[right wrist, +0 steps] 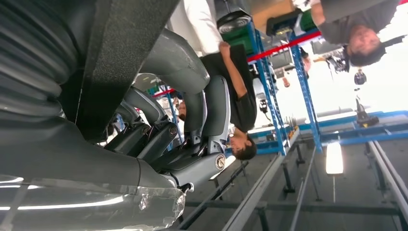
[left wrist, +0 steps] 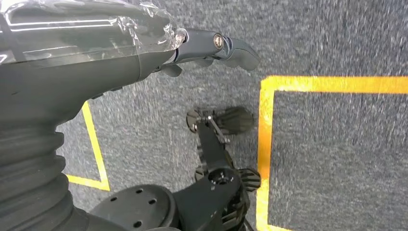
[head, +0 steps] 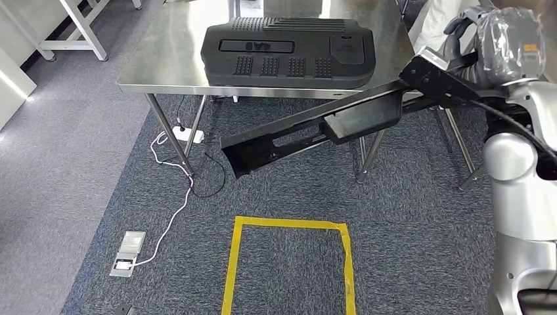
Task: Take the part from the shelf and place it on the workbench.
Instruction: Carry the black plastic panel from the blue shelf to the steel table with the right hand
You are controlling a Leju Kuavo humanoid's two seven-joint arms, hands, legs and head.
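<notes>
My right hand (head: 483,41) is raised at the upper right of the head view and grips one end of a long, narrow black plastic part (head: 309,128). The part slants down to the left, in front of the steel workbench (head: 171,62) and below its top. In the right wrist view the dark fingers (right wrist: 192,125) wrap around the black part (right wrist: 125,48). My left hand (left wrist: 144,53) hangs over the carpet, holding nothing, with its fingers (left wrist: 216,45) loosely extended.
A large black moulded cover (head: 289,52) lies on the workbench. A yellow tape square (head: 289,226) marks the carpet before it. A white cable (head: 172,167) and a floor socket box (head: 128,252) lie at the left. People (right wrist: 240,101) and blue shelving (right wrist: 303,82) stand behind.
</notes>
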